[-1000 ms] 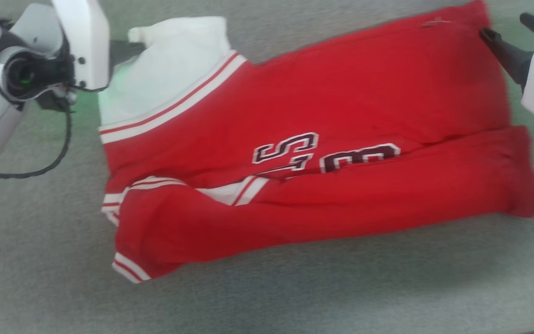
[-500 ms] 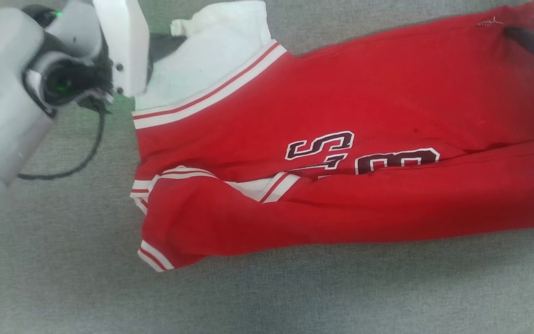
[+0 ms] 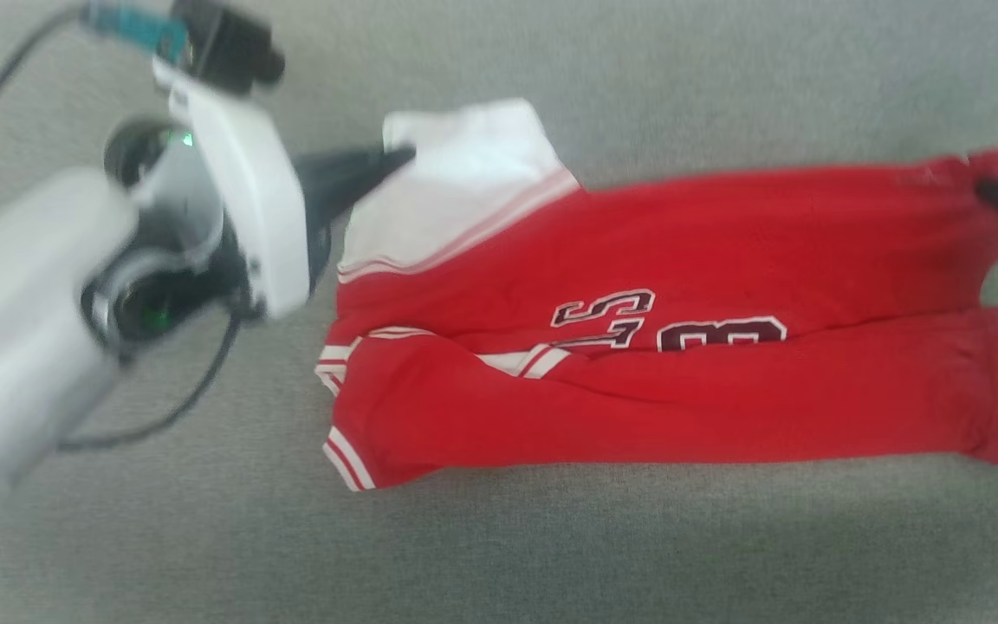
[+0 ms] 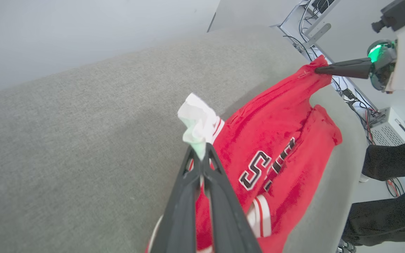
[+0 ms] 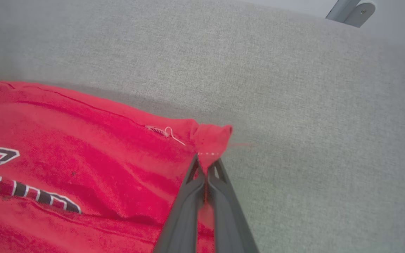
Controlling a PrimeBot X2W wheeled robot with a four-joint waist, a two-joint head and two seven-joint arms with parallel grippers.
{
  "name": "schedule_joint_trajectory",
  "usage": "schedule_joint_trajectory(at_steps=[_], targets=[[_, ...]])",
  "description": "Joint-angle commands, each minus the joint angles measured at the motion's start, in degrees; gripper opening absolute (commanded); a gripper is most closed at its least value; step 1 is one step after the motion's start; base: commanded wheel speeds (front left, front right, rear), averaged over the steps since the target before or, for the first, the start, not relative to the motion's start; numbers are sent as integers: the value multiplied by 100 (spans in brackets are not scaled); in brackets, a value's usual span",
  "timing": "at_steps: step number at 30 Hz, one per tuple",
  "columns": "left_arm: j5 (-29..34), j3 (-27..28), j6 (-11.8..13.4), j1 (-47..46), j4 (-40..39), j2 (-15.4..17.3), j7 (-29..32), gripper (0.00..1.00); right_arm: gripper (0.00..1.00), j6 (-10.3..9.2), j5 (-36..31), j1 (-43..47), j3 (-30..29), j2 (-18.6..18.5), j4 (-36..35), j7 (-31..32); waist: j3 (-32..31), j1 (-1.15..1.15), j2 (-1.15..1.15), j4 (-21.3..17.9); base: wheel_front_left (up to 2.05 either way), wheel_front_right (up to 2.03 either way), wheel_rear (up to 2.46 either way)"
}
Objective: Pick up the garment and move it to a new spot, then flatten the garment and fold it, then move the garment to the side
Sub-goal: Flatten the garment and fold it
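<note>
On the grey fabric surface the garment is laid folded lengthwise with its lettering partly covered, and at its far edge the white corner is pinched by the closed left gripper while the red corner is clamped by the closed right gripper.
</note>
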Motion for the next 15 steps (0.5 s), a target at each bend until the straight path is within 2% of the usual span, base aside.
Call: schedule_joint_trajectory(at_steps=[1, 5, 10, 15], targets=[[-11, -70, -10, 228, -229, 136, -154, 0, 0, 0, 88, 285, -47, -135, -152, -75, -351, 0, 0, 109, 0, 0, 0], [32, -161, -10, 862, -1026, 678, -895, 0, 0, 0, 381, 1215, -345, -474, -608, -348, -532, 0, 0, 129, 0, 0, 0], [181, -364, -10, 1580, -1501, 1010, -1658, 0, 0, 0, 536, 2127, -679, -541, -902, -737, -585, 0, 0, 162, 0, 0, 0], [261, -516, -10, 2233, -1682, 1152, -2231, 0, 0, 0, 564, 2761, -868, -470, -1086, -1102, -530, 0, 0, 148, 0, 0, 0]])
